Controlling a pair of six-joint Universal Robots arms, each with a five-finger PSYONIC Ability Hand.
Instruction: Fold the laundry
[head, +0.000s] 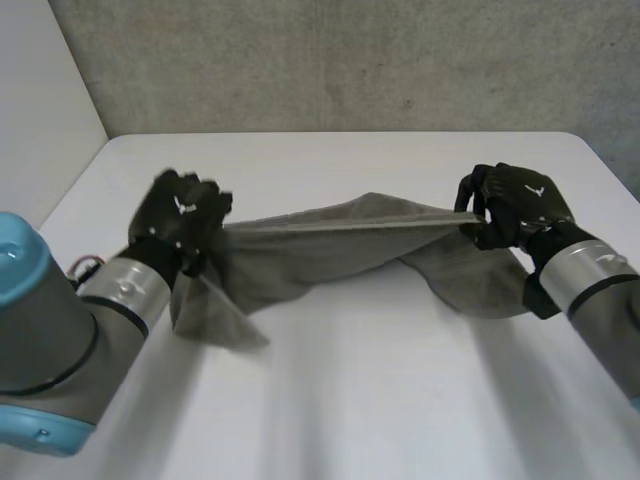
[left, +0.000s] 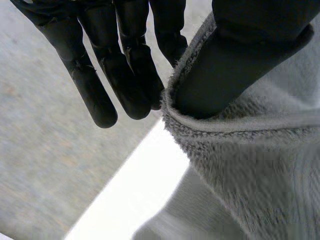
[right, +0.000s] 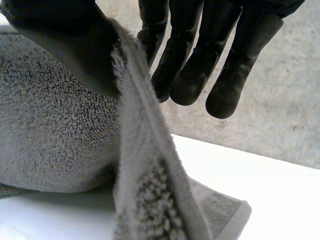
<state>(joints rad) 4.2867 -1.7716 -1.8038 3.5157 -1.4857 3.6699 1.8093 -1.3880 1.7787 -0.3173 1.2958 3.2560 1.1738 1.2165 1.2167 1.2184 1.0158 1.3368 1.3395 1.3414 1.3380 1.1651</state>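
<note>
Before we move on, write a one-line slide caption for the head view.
Left hand and right hand each pinch an end of a grey towel, held taut between them over the white table.

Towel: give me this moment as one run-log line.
left hand: pinches towel end | right hand: pinches other end | towel: top edge stretched between hands, rest sagging onto table

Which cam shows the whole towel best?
Head view: the whole grey towel hangs stretched between the left hand and right hand, both ends drooping onto the table. Each wrist view gives a close-up of the towel edge pinched at its own hand's thumb.
</note>
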